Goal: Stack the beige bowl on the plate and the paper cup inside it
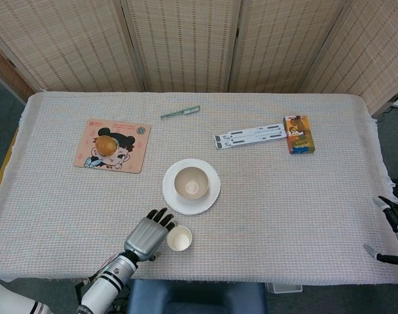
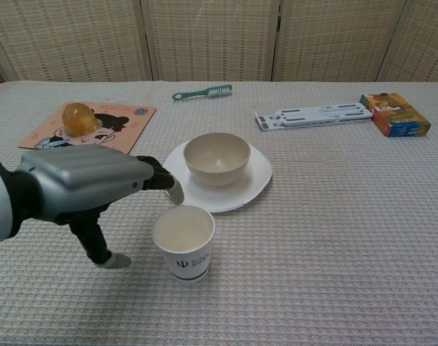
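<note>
now left hand (image 2: pixel 89 189) spread wide, holding nothing, just beside upright paper cup (image 2: pixel 184 242), not touching

The bowl (image 1: pixel 190 182) sits on the plate (image 1: pixel 212 195); the paper cup (image 1: pixel 179 238) stands in front, with the left hand (image 1: pixel 148 235) just left of it.

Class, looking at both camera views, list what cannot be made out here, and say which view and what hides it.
- Right hand: head view, cut off by the frame edge; absent from chest view.
- Paper cup logo: chest view, too small to read.
- Left hand palm: hidden by its own back.
- Box print: too small.
</note>
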Robot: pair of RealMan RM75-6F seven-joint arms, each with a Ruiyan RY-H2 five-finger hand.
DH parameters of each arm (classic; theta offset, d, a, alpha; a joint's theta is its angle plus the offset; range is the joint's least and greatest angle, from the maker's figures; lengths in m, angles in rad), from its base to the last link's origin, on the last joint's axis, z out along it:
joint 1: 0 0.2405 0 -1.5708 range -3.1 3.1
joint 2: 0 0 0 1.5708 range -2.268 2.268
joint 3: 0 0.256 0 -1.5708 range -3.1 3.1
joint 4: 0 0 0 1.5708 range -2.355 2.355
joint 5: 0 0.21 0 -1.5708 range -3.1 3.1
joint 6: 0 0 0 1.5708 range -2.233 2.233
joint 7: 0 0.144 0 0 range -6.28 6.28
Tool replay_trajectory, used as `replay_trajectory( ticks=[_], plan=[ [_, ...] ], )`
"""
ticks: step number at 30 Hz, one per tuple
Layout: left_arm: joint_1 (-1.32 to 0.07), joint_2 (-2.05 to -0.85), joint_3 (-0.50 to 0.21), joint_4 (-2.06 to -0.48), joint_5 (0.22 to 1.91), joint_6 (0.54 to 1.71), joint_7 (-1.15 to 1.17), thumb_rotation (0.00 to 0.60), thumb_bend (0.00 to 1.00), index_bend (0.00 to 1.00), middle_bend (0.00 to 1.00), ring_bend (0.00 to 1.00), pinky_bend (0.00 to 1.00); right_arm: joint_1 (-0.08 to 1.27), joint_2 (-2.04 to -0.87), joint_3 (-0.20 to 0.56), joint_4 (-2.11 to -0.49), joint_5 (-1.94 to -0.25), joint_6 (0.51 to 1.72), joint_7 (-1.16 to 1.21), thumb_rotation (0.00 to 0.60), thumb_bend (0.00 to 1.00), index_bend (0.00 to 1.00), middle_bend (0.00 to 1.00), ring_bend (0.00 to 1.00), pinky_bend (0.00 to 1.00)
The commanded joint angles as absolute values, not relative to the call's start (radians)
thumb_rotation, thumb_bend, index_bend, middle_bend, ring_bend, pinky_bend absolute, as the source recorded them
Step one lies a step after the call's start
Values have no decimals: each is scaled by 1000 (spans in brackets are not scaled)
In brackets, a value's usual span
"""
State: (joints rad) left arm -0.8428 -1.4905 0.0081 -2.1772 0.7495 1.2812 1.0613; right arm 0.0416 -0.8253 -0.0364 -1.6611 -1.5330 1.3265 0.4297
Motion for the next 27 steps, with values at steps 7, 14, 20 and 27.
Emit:
replay_trajectory(
  ticks=[7, 14, 20, 27],
  plan=[
    [-891, -1488, -11, -2156, 675, 1240, 1071, 600, 251, 205, 156, 0, 163, 43, -826, -36, -1661, -1527, 1326, 426, 600, 228, 0, 0, 0, 0],
    [-944, -1503, -30, -2138, 600, 1222, 1094, 600, 251, 209, 156, 0, 163, 46, -825, -39, -1660, -1529, 1323, 429, 600, 228, 0, 0, 0, 0],
    [-986, -1516, -42, -2126, 547, 1211, 1105, 600, 251, 215, 156, 0, 163, 45, -825, -40, -1656, -1531, 1328, 438, 600, 228, 0, 0, 0, 0],
    [-1027, -1519, -52, -2119, 510, 1217, 1115, 600, 251, 217, 156, 0, 163, 48, -825, -40, -1653, -1531, 1326, 443, 600, 228, 0, 0, 0, 0]
  ],
)
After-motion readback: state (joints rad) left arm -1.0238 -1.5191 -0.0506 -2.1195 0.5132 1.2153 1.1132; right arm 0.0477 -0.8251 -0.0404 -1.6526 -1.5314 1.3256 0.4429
